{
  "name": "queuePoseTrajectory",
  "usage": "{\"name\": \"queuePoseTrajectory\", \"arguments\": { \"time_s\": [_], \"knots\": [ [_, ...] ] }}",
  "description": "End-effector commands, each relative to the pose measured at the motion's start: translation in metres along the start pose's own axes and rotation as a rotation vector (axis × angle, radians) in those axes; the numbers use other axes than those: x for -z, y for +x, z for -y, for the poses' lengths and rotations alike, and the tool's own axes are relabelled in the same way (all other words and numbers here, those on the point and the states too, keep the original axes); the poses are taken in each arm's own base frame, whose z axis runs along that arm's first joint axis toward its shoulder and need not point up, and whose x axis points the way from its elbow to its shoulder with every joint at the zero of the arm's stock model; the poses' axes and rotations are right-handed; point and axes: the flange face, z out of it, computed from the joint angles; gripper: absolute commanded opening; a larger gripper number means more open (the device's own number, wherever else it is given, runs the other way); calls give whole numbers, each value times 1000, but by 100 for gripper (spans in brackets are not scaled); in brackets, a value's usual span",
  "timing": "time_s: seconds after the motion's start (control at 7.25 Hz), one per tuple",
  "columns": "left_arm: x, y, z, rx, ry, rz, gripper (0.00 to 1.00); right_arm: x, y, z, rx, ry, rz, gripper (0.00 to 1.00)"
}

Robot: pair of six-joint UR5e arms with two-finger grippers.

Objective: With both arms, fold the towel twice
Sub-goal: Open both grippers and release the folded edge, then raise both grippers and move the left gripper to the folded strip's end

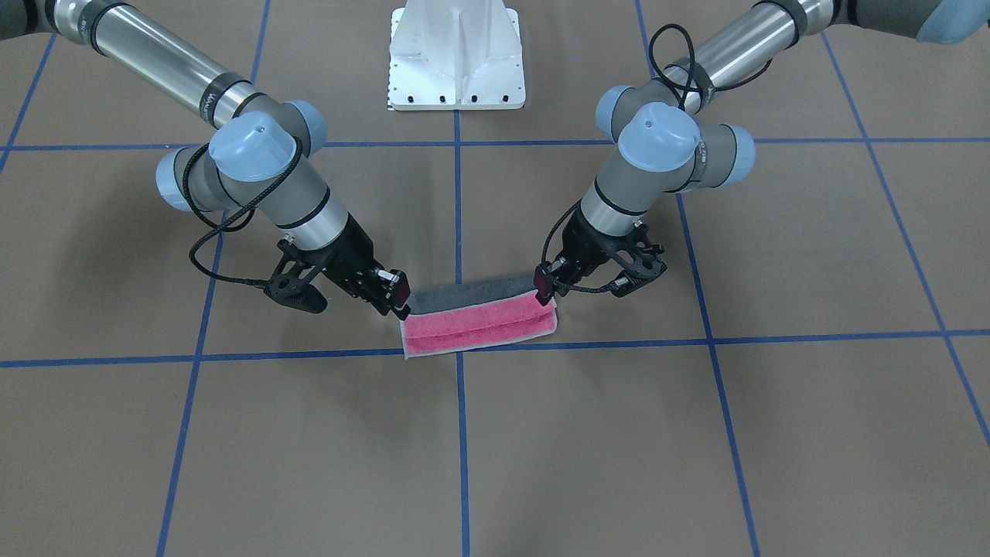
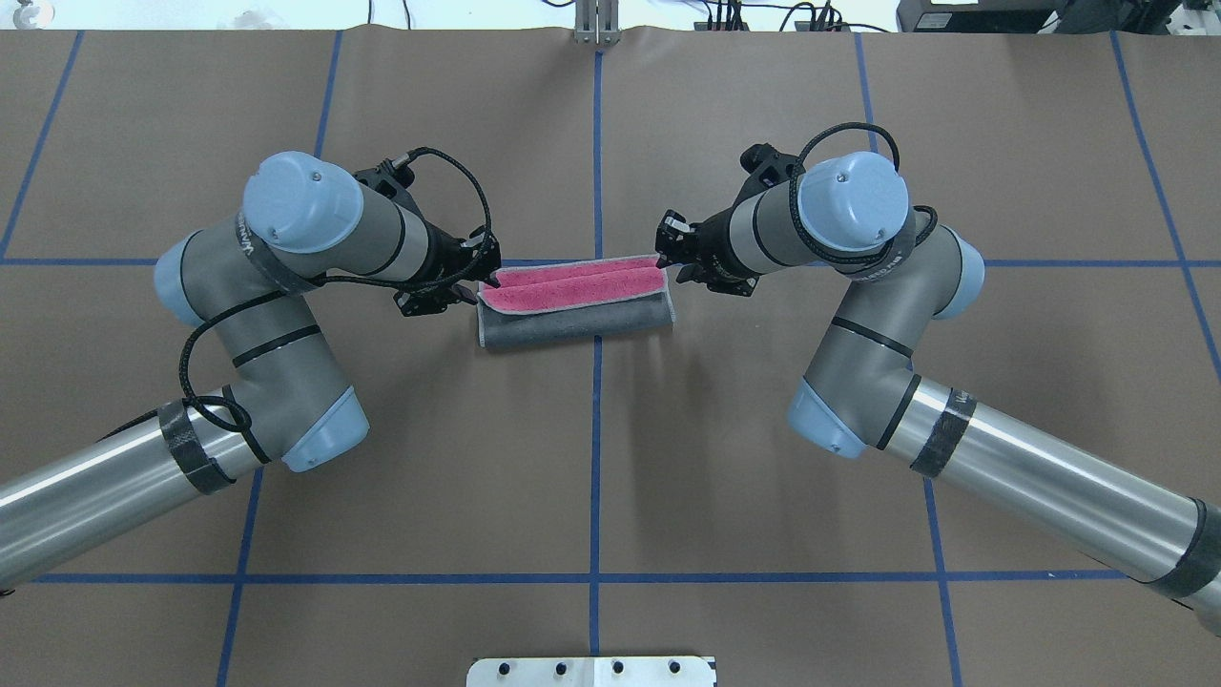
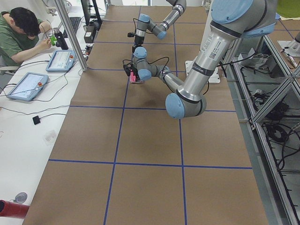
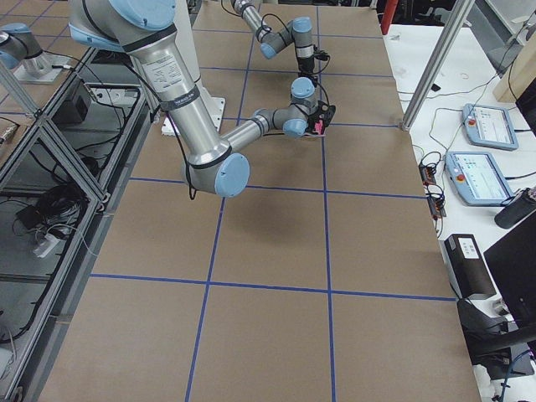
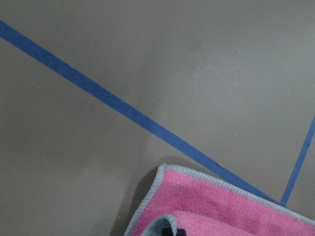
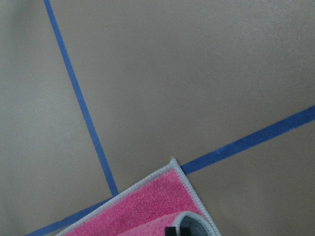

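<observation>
Left gripper and right gripper are each opening over one end of the towel, though the fingertips are mostly hidden. Towel half rolled over, grey side up, pink strip exposed, lying across the centre blue tape line on the table

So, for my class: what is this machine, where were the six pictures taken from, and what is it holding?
It is a two-armed robot at a brown table marked with blue tape. Four fixed cameras look from above, from the front and from each end; two ride on the wrists. One small towel, pink and grey, lies partly folded on the table. The left gripper and the right gripper are each opening over one end of it, holding nothing.
</observation>
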Motion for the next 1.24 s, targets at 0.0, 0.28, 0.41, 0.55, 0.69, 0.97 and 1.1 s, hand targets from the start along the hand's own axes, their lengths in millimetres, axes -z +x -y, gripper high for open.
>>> {"name": "queuePoseTrajectory", "arguments": {
  "time_s": [0.0, 0.28, 0.41, 0.55, 0.69, 0.97, 1.1],
  "knots": [
    [12, 7, 7, -1, 8, -20, 100, 6, -4, 5, -7, 0, 9, 100],
    [31, 11, 11, -6, 12, -49, 100, 12, -10, 0, -3, -8, 24, 100],
    [29, 11, 6, -5, 7, -47, 100, 15, -11, 0, -2, -12, 27, 100],
    [25, 9, 4, 2, 7, -41, 84, 14, -9, 0, -3, -15, 24, 100],
    [24, 9, 3, 2, 7, -39, 54, 14, -9, 0, -3, -15, 24, 100],
    [17, 7, 1, -1, 3, -31, 73, 13, -7, 0, -3, -14, 21, 100],
    [12, 5, -8, -5, -10, -25, 87, 14, -7, 1, -3, -13, 21, 100]
  ]
}}
